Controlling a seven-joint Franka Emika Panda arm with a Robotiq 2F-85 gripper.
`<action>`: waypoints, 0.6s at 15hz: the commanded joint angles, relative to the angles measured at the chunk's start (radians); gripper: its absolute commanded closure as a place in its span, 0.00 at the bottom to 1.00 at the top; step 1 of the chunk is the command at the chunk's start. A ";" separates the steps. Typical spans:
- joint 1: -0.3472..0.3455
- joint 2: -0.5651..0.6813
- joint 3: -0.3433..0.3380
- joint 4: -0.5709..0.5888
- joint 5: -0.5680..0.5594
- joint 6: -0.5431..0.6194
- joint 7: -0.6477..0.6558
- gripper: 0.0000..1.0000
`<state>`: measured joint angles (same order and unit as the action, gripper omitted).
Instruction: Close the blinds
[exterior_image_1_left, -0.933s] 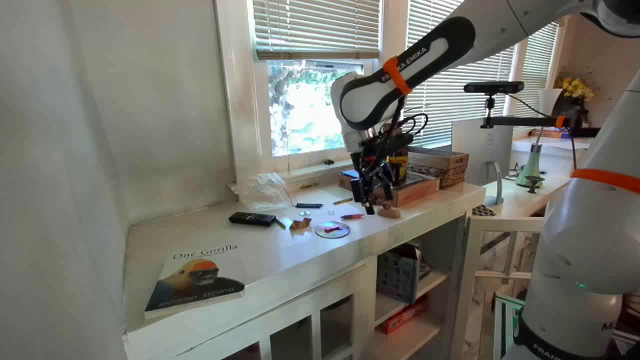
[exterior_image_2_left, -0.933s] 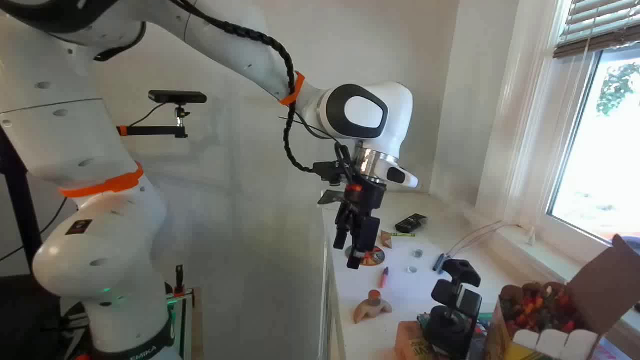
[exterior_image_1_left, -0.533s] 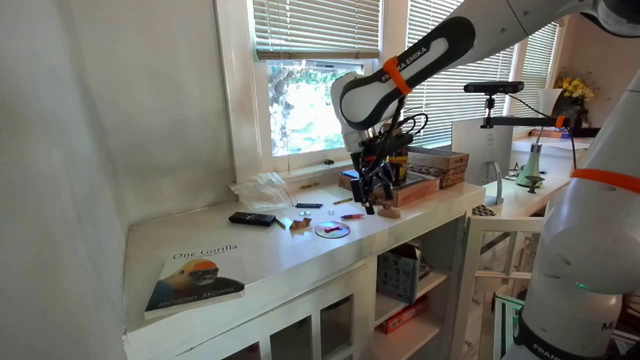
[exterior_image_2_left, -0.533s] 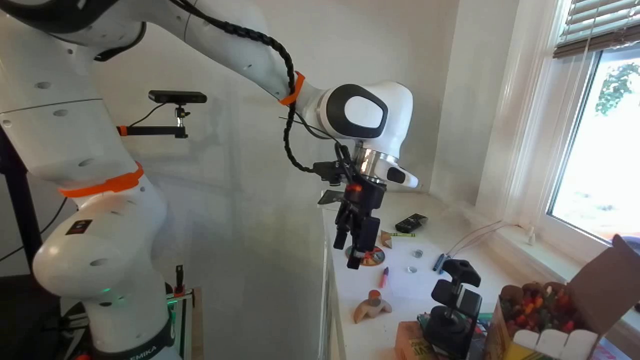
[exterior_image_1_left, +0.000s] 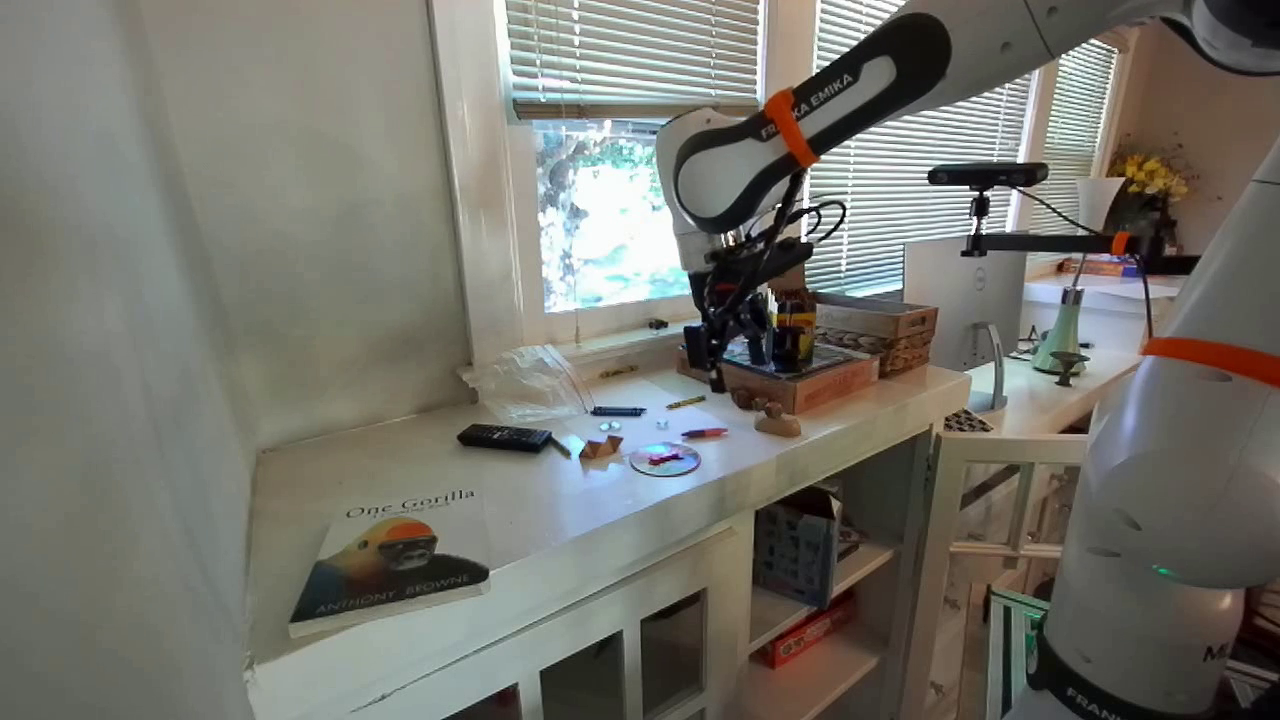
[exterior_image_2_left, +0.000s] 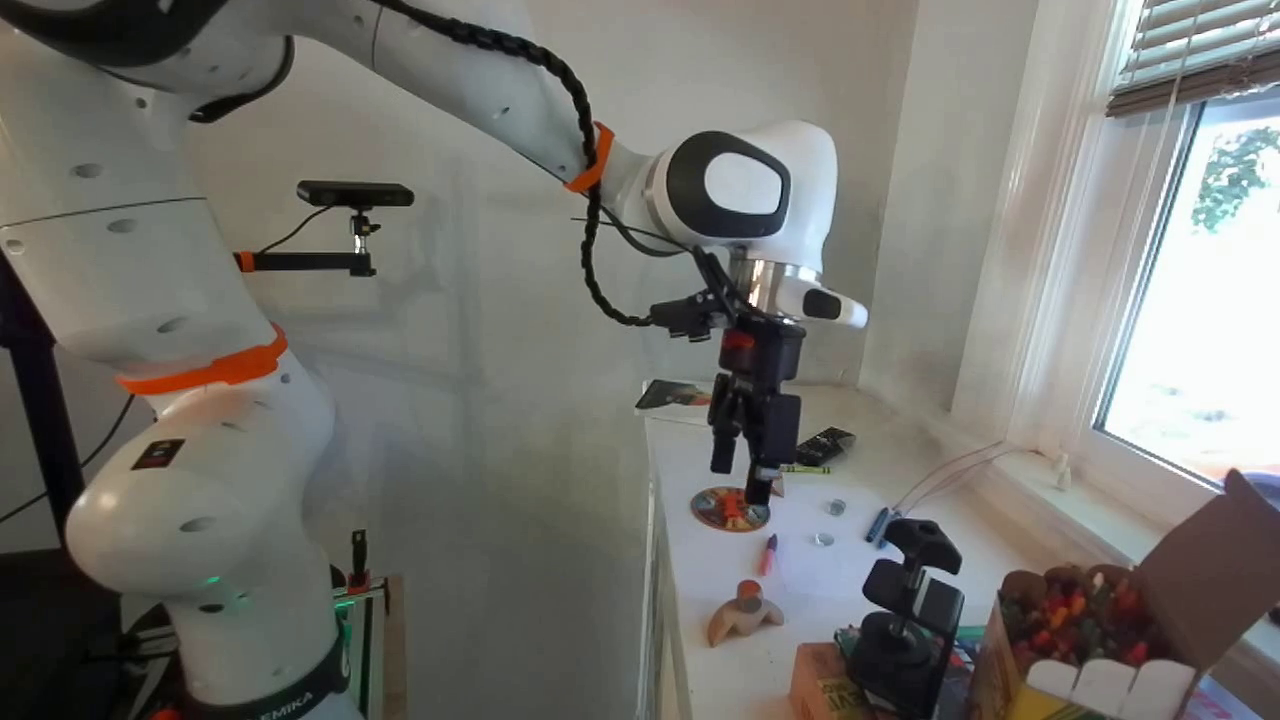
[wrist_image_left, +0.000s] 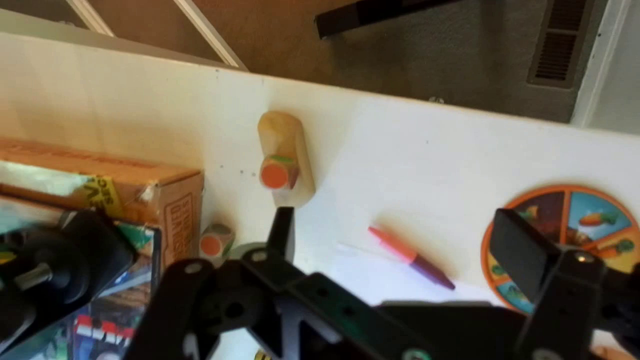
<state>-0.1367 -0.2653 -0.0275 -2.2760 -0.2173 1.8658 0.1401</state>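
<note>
Wrist view: claw (wrist_image_left: 397, 231) spread apart over white surface (wrist_image_left: 400, 142), pink-purple crayon (wrist_image_left: 412, 257) on it; floor vent (wrist_image_left: 559, 44) only here. In an exterior view: white venetian blind (exterior_image_1_left: 635, 55) partway down window (exterior_image_1_left: 612, 220), One Gorilla book (exterior_image_1_left: 395, 565), title legible, yellow flowers (exterior_image_1_left: 1152, 176) beyond. In an exterior view: blind's lower corner (exterior_image_2_left: 1180, 85) only, open carton (exterior_image_2_left: 1212, 565), pale wall (exterior_image_2_left: 480, 430).

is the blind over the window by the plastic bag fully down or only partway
Partway: the blind ends with its bottom rail well above the windowsill, and uncovered window shows beneath it in both exterior views.
</note>
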 joint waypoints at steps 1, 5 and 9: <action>0.010 0.027 -0.004 0.096 -0.009 0.033 0.046 0.00; 0.006 0.016 -0.014 0.201 0.017 0.086 0.075 0.00; 0.004 0.004 -0.012 0.304 0.000 0.154 0.105 0.00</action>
<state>-0.1358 -0.2635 -0.0354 -2.0319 -0.2134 1.9747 0.2128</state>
